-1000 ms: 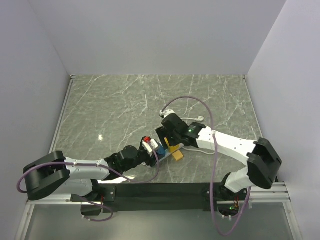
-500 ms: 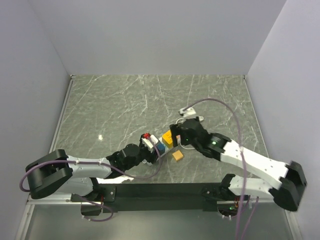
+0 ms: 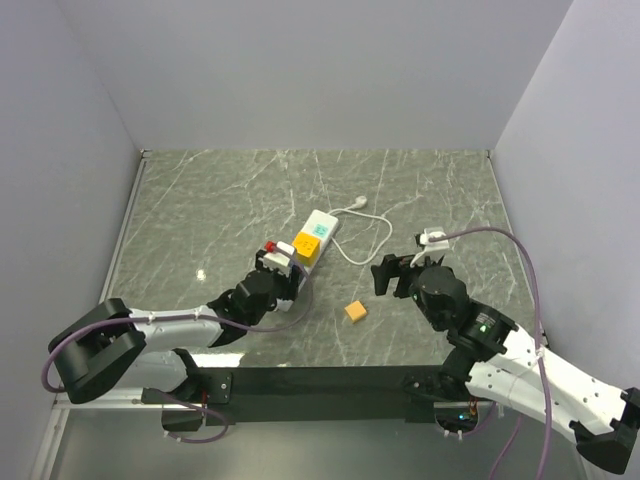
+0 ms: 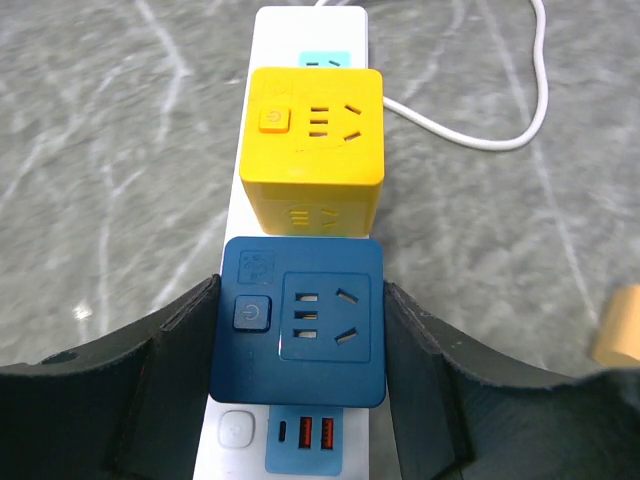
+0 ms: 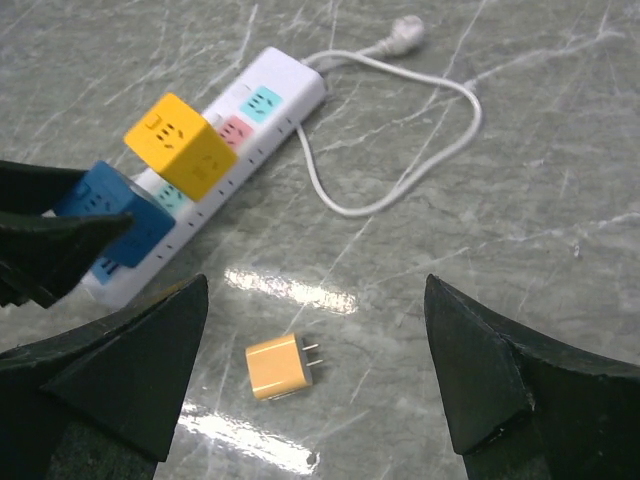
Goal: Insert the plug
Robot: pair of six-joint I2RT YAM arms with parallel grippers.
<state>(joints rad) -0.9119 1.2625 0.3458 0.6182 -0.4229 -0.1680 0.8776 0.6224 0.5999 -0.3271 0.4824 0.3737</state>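
Observation:
A white power strip [image 3: 323,224] lies mid-table with a yellow cube adapter [image 3: 307,247] and a blue cube adapter [image 4: 298,320] plugged into it. My left gripper [image 3: 276,277] is shut on the blue cube; in the left wrist view [image 4: 300,292] its fingers [image 4: 165,370] press both sides. A small orange plug [image 3: 354,312] lies loose on the table, prongs pointing right in the right wrist view [image 5: 280,366]. My right gripper [image 3: 392,275] is open and empty, above and right of the plug [image 5: 315,290].
The strip's white cord [image 3: 366,236] loops to the right and ends in a plug [image 5: 405,25] on the marble table [image 3: 220,200]. Grey walls close off the left, back and right. The strip [image 5: 265,95] has several free sockets beyond the yellow cube [image 5: 180,145].
My right gripper has drawn back from the strip toward the right and near side, open. My left gripper has moved the strip and cubes up and to the left. The orange plug stayed put.

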